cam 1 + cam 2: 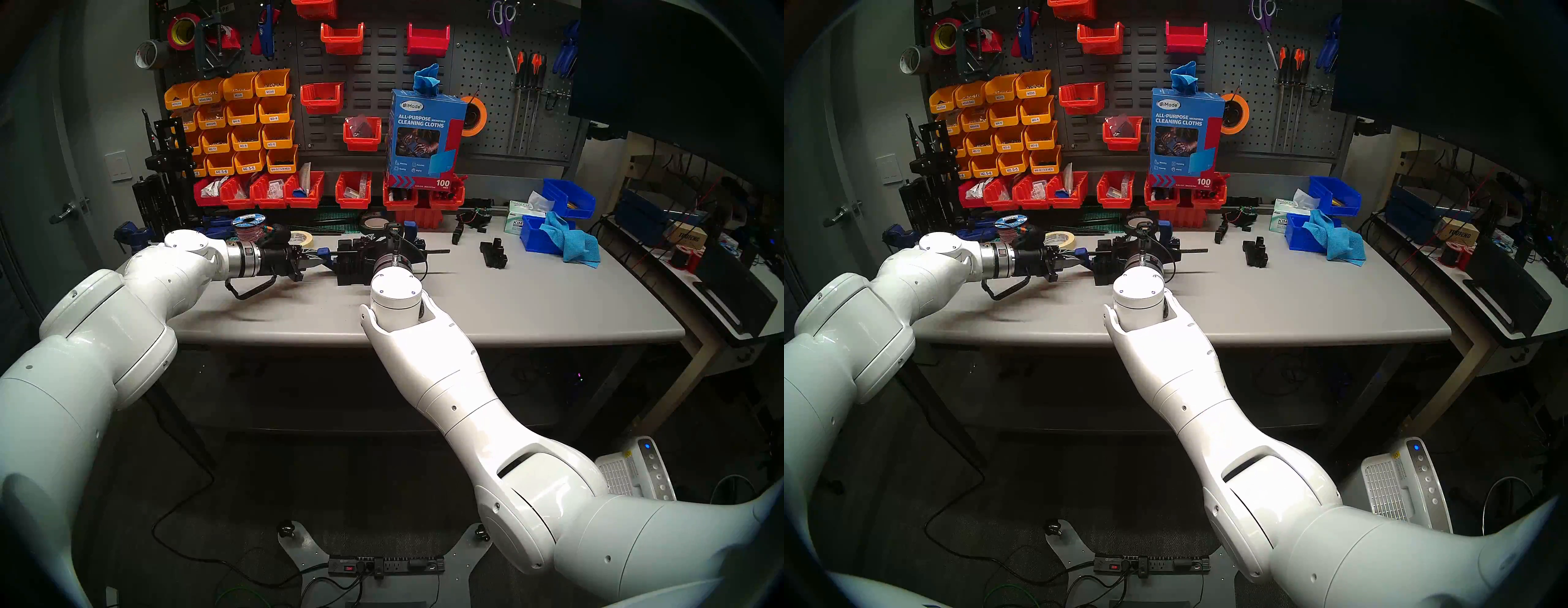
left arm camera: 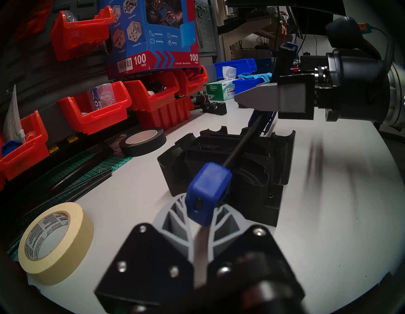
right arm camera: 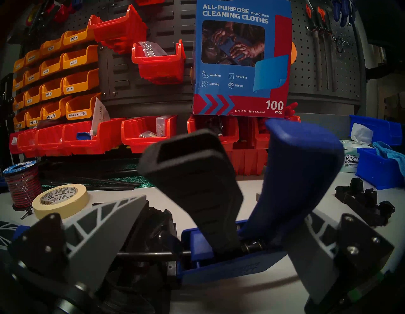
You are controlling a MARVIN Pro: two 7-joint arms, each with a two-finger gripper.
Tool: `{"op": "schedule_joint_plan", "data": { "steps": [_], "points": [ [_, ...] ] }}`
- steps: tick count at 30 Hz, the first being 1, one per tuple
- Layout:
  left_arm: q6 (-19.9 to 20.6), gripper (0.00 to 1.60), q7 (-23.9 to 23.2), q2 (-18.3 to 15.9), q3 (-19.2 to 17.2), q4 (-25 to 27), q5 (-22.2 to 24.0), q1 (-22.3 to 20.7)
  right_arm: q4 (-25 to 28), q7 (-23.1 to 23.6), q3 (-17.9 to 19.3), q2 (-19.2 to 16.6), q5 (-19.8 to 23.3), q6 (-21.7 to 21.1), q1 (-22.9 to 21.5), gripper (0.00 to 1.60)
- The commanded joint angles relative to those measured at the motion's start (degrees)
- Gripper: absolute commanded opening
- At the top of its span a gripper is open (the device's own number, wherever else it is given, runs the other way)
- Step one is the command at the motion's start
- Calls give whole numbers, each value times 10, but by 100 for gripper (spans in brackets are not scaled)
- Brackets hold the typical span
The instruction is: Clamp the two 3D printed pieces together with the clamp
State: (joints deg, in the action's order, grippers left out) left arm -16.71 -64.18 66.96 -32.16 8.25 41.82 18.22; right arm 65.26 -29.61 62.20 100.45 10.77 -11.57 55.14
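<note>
Right end effector (image 3: 201, 252) hiding clamp (image 3: 219, 258) bar

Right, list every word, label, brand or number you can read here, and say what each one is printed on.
"ALL-PURPOSE MICROFIBER CLEANING CLOTHS", "100 PACK", "Washing", "Polishing", "Dusting", "Wiping": tall blue-and-red cardboard box.
"KIMTECH": white-and-green tissue box.
"M3X6", "M3-4", "M3-6", "M2.5-5", "M4-0.7 X 6 HEX": white labels on yellow plastic bins.
"Contractor Grade": cream masking tape roll; its other print is too small.
Blue wire spool label: blurred.
</note>
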Motion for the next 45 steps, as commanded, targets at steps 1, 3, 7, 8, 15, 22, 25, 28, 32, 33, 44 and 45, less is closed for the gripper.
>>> {"op": "schedule_joint_plan", "data": {
  "steps": [1, 3, 7, 8, 15, 22, 25, 28, 32, 33, 44, 45],
  "points": [
    [2, 0, -3, 17, 0, 8, 0, -5, 16, 3, -4, 15, 1, 4, -24, 160],
    [2, 0, -3, 17, 0, 8, 0, -5, 18, 3, -3, 15, 4, 4, -27, 160],
    [3, 0, -3, 17, 0, 8, 0, -5, 18, 3, -2, 15, 9, 5, -30, 160],
    [4, 0, -3, 17, 0, 8, 0, -5, 18, 3, -2, 15, 11, 5, -31, 160],
    [6, 0, -3, 18, 0, 8, 0, -5, 18, 3, -1, 15, 19, 5, -36, 160],
    [8, 0, -3, 18, 0, 8, -1, -5, 18, 3, -1, 15, 25, 5, -40, 160],
    [9, 0, -3, 18, 0, 9, -1, -5, 17, 3, -1, 16, 26, 5, -41, 160],
    [10, 0, -3, 18, 0, 9, -1, -5, 17, 3, -1, 16, 28, 5, -43, 160],
    [11, 0, -3, 19, 0, 9, -1, -5, 17, 3, -1, 16, 31, 5, -44, 160],
    [11, 0, -3, 19, 0, 9, -1, -5, 17, 3, -1, 16, 31, 5, -44, 160],
    [14, 0, -3, 19, 0, 9, -1, -5, 16, 3, -1, 16, 36, 5, -48, 160],
    [15, 0, -3, 19, 0, 9, -1, -5, 16, 3, -1, 16, 37, 5, -48, 160]
  ]
}}
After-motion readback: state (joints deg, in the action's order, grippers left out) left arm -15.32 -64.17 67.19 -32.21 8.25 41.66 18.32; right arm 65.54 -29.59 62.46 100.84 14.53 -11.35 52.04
